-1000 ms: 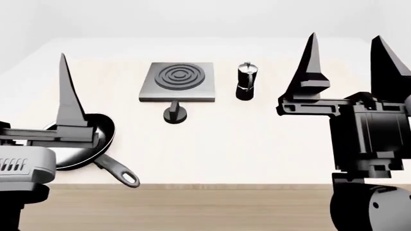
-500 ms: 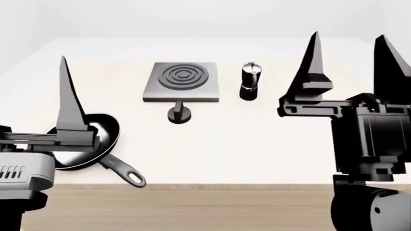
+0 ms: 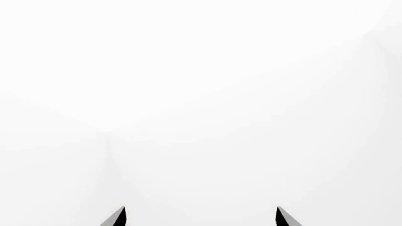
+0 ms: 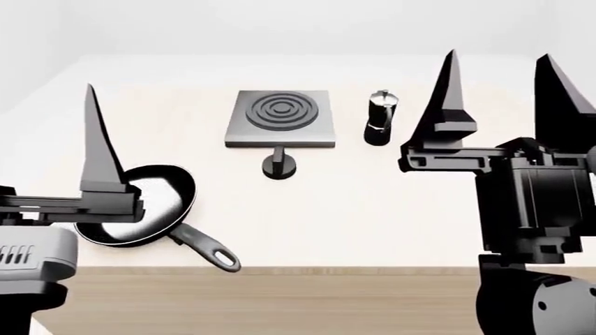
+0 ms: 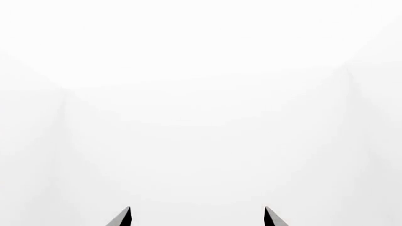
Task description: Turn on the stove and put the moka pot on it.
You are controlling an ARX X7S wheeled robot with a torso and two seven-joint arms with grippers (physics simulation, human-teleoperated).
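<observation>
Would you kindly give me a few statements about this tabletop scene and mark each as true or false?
1. The moka pot stands on the stove. False: it stands on the table beside the stove, on the robot's right of it.
2. The knob sits in front of the stove, on its near side. True.
3. The right gripper holds the moka pot. False: its jaws are apart and empty, raised in front of the camera.
4. The frying pan lies on the table toward the robot's left, its handle pointing toward the near edge. True.
5. The left gripper is shut on the pan's handle. False: the wrist view shows its fingertips apart with nothing between them.
</observation>
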